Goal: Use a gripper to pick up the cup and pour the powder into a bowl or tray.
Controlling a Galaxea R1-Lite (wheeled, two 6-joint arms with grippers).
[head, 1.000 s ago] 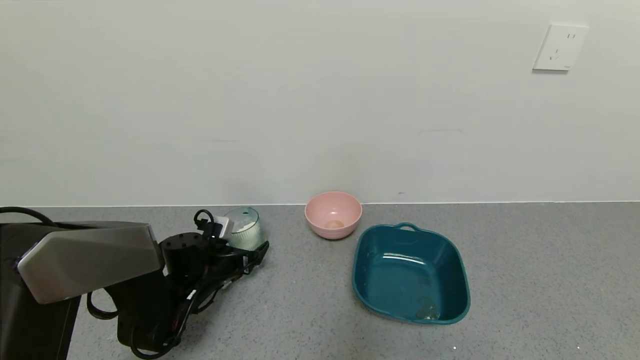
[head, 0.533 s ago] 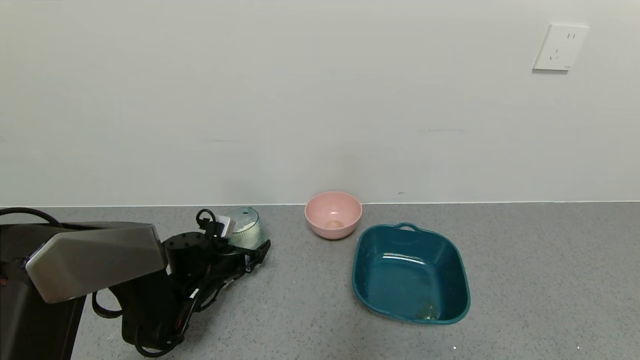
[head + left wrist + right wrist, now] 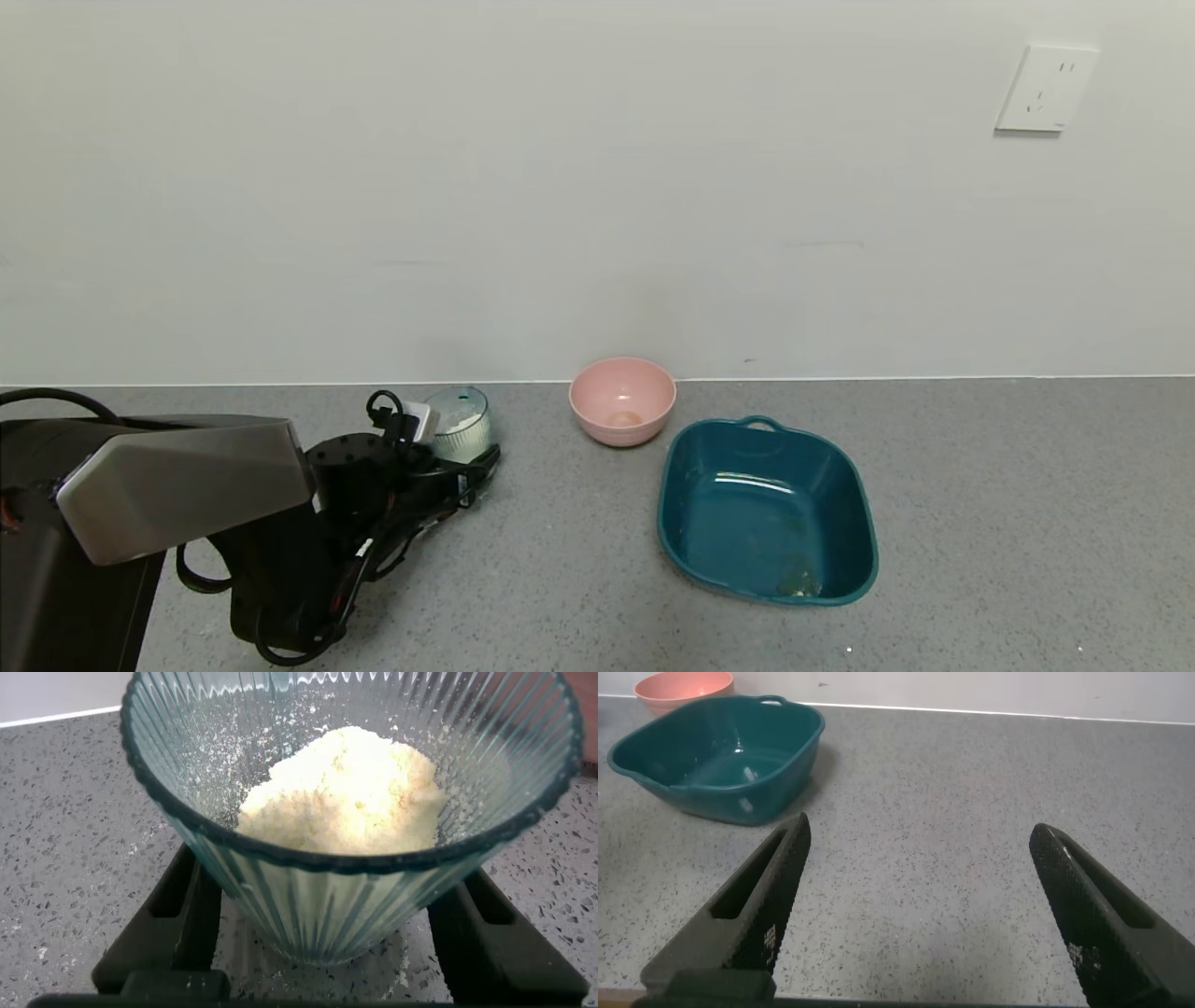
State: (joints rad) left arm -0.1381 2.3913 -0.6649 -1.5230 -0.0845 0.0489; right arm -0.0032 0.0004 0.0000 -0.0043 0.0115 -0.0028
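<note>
The cup (image 3: pixel 459 422), a clear pale blue-green ribbed tumbler, stands upright on the grey counter at the left, near the wall. White clumpy powder (image 3: pixel 346 789) fills its lower part. My left gripper (image 3: pixel 470 446) lies low on the counter with its black fingers (image 3: pixel 173 905) on either side of the cup (image 3: pixel 318 905), closing; the jaws have narrowed, with counter showing between them and the cup's base. The dark teal basin (image 3: pixel 674 523) sits to the right and holds only a few specks. My right gripper (image 3: pixel 920 826) is open and empty over bare counter, out of the head view.
A small pink bowl (image 3: pixel 623 399) stands by the wall between the cup and the basin. The basin (image 3: pixel 785 770) and pink bowl (image 3: pixel 682 686) also show far off in the right wrist view. A wall socket (image 3: pixel 1046 89) is at the upper right.
My left arm has crept slightly forward, so the fingers reach further round the cup. The cup looks nudged a touch to the right. Basin and pink bowl have not moved.
</note>
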